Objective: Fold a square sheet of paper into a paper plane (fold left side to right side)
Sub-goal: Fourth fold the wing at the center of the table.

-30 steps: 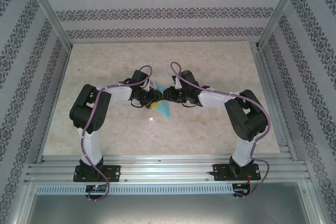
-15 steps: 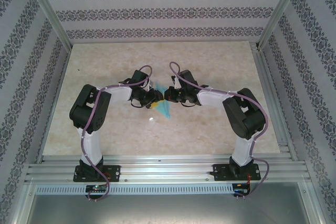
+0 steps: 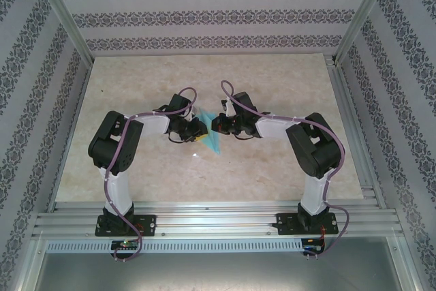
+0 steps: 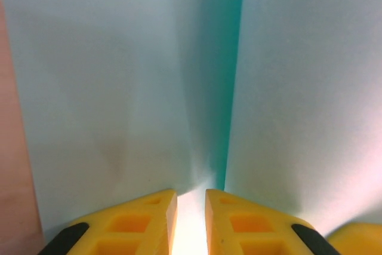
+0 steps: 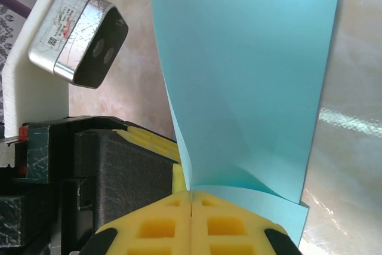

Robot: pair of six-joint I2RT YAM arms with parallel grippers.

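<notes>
Paper is in the middle of the table, held up between the two grippers. The right gripper is shut tight on the paper's edge. The left gripper has its yellow fingers almost together, with a thin gap. I cannot tell if it has the paper.

I think this is the fold step, left side over to right. Next, the two sides need to meet edge on edge, then get pressed flat.

The right wrist view shows the paper curling up. The left wrist view shows a deep crease down its middle. From the top it is just a small blue sliver.
</notes>
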